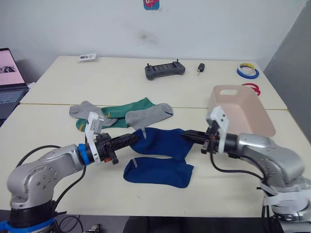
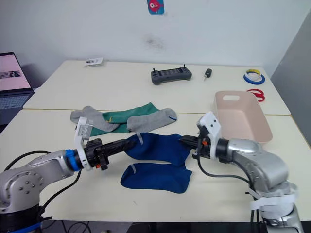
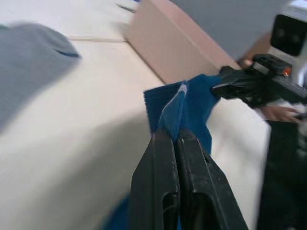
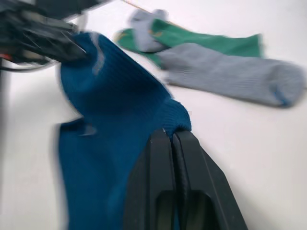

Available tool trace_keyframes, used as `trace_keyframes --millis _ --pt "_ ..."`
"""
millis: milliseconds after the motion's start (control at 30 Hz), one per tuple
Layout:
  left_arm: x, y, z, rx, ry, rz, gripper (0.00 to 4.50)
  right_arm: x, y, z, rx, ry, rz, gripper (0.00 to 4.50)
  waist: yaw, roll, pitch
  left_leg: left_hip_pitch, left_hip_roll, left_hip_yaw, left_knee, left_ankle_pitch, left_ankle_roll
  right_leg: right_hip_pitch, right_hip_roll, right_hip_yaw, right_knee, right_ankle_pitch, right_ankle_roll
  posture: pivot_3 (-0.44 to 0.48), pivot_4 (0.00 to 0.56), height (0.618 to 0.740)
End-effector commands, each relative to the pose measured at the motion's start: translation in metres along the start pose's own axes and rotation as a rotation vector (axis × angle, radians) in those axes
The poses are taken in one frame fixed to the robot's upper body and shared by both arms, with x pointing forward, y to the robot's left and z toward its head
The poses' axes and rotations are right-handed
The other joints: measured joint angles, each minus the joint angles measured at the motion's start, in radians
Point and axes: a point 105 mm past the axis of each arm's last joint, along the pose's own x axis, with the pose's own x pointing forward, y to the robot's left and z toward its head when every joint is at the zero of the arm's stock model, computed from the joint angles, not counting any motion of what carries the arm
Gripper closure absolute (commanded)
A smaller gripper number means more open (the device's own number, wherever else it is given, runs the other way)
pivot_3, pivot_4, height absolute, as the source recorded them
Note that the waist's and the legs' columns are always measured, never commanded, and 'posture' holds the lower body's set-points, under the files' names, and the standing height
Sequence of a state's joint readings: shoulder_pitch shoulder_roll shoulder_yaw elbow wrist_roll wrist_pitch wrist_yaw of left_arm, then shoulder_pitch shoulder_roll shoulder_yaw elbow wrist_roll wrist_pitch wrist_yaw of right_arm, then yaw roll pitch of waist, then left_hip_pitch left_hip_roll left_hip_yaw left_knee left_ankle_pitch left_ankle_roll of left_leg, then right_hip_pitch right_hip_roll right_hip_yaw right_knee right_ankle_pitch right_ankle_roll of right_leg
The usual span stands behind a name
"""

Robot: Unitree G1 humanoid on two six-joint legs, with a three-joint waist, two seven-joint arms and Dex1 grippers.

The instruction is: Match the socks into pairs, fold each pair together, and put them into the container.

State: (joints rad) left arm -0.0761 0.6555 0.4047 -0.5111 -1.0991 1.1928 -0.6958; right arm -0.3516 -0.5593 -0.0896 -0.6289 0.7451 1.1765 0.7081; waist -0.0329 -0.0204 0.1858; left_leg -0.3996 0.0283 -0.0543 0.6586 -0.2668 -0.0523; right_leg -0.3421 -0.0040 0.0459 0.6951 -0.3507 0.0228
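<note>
The left gripper [image 1: 137,136] is clenched on the toe end of a dark blue sock [image 1: 163,141], and the right gripper [image 1: 186,136] pinches the same sock's opposite end, so the sock hangs stretched between them just above the table [image 1: 58,141]; a second dark blue sock [image 1: 158,171] lies flat on the table directly nearer, under the lifted one; farther left, two grey socks [image 1: 148,115] lie over the green socks [image 1: 127,109] in a loose heap; the container [image 1: 239,109] stands to the right, just beyond the right gripper, apart from all the socks.
</note>
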Motion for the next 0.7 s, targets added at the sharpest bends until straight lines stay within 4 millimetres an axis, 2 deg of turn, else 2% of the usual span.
trace_keyframes --millis 33,333,467,700 --pt "-0.002 -0.005 -0.011 -0.021 0.013 0.02 4.5 -0.003 0.009 -0.01 0.021 0.05 0.008 4.47 0.001 0.0 0.0 0.0 0.0 0.0 0.0 0.0 0.0 0.0 0.0 0.0 0.0 0.0 0.0 0.0 0.15 0.74" --pt "-0.009 0.026 -0.052 -0.093 0.058 0.238 4.5 0.022 -0.004 -0.044 -0.022 0.155 -0.101 4.47 0.001 0.0 0.0 -0.001 0.0 0.0 -0.001 0.0 0.0 -0.003 0.001 0.001 0.0 0.0 0.0 0.0 0.15 0.74" --pt "-0.016 0.034 -0.057 -0.092 0.052 0.286 4.5 0.032 -0.008 -0.055 -0.044 0.181 -0.122 4.47 0.002 0.0 0.0 -0.001 0.0 0.0 -0.002 0.0 0.0 -0.003 0.001 0.001 -0.001 0.0 0.0 0.0 0.15 0.74" --pt "-0.021 0.039 -0.059 -0.072 0.061 0.323 4.5 0.033 -0.012 -0.059 -0.071 0.185 -0.138 4.47 0.002 0.0 0.0 -0.001 0.0 0.0 -0.005 0.0 0.0 -0.003 0.001 0.0 -0.003 0.0 0.0 0.0 0.15 0.74"
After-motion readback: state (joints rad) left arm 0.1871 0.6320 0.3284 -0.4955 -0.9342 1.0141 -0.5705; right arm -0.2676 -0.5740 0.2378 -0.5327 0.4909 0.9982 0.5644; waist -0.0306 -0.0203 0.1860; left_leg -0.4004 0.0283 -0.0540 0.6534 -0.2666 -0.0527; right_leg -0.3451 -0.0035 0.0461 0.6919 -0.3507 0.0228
